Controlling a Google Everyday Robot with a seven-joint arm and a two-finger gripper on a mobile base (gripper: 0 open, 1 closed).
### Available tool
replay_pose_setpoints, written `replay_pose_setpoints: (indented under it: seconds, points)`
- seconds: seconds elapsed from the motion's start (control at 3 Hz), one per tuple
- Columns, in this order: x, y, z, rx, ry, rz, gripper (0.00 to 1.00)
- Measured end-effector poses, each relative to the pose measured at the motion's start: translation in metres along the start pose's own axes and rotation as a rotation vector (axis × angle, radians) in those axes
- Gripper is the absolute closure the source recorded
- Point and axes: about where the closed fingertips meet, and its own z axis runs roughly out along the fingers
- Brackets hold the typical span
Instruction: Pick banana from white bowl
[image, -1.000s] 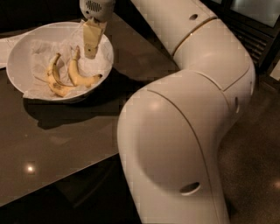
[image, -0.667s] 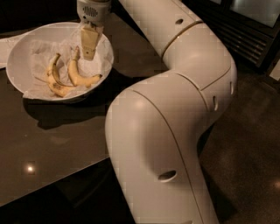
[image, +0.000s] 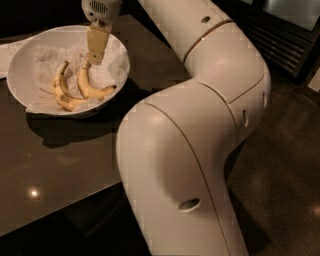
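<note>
The pincer (image: 89, 60) has slid a little to the left since a second ago and now hangs above the white bowl (image: 17, 65). Its tip is right at the top end of the banana (image: 93, 90). It looks like it is touching, but it is too hard to see whether it has hold of the banana, and it is a bit more than half open. The banana has not been lifted. It lies on the crumpled paper (image: 47, 54) in the bowl, just beside a thinner banana (image: 60, 92). So the pick looks very close, but it is not done yet.

The big white arm (image: 200, 125) has swung a bit to the left too. It bends at a fat elbow near the camera, goes up over the dark tabletop (image: 50, 165), then points the pincer almost straight down toward the bowl
</note>
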Motion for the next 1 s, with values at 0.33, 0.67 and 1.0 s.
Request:
replay_pose_setpoints:
  seconds: [0.33, 0.67, 1.0]
  points:
    - [-0.017, 0.012, -0.013, -0.002, -0.024, -0.057, 0.31]
    - [-0.03, 0.016, -0.012, -0.02, -0.053, -0.084, 0.32]
    - [-0.037, 0.012, 0.001, -0.059, -0.099, -0.071, 0.45]
